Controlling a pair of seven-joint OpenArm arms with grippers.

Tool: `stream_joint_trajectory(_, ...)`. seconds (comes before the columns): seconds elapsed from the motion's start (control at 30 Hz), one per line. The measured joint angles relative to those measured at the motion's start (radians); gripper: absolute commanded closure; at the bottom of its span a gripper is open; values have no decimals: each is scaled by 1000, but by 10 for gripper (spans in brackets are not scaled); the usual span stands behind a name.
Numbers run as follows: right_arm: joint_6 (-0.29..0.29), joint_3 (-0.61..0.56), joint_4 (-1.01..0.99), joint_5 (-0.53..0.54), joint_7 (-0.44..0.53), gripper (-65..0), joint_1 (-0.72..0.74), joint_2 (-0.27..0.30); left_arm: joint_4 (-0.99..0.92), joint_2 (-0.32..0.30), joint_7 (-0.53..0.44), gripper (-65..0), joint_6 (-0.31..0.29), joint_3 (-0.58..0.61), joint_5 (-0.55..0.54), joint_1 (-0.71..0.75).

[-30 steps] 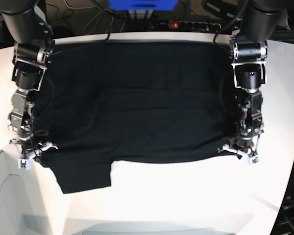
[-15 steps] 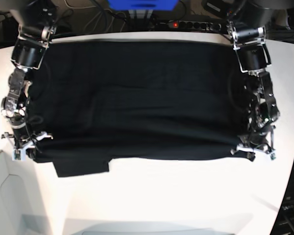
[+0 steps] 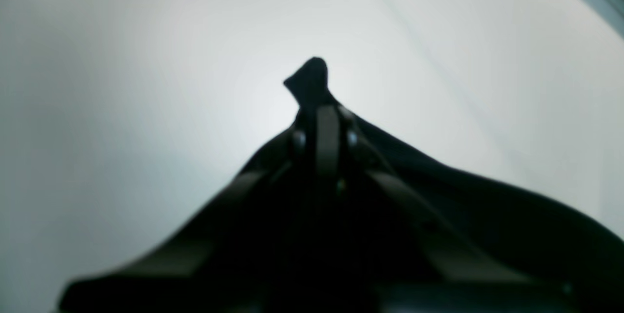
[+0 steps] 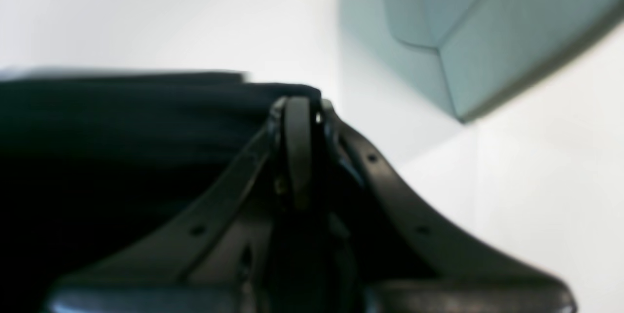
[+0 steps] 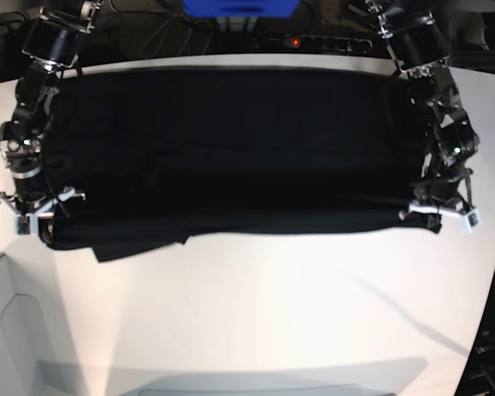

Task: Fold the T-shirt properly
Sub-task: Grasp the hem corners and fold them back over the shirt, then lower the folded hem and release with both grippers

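Folding: both pincers clamp T-shirt [image 5: 231,148], left pincer [image 5: 440,213] hem corner, right pincer [image 5: 35,210] shoulder.
Next: lay edge flat on surface [image 5: 272,313], release.

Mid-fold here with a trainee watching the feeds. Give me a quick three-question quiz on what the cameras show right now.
1. True or false: both pincers are shut on the T-shirt.
2. Which side of the shirt faces up in the base view? A) orange and purple print B) plain black C) cannot tell
3. In the base view, which end of the shirt's near edge has an extra flap sticking out toward the camera?

Key:
1. True: the left pincer and right pincer each pinch a near corner.
2. B.
3. The end by the right pincer, on that view's left.
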Motion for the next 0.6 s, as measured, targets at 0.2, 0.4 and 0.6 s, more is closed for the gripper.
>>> stream_joint_trajectory(0.2, 28, 41, 16, -1, 5, 0, -60, -17, 39, 0, -8, 0, 0, -5, -4, 74)
stream_joint_trajectory(0.4, 30, 39, 13, -2, 4, 0, -114, -17, 38, 0, -6, 0, 0, -6, -3, 148)
stream_joint_trajectory(0.6, 30, 37, 8, -2, 1, 0, -149, -17, 38, 24, -13, 0, 0, -9, 0, 198)
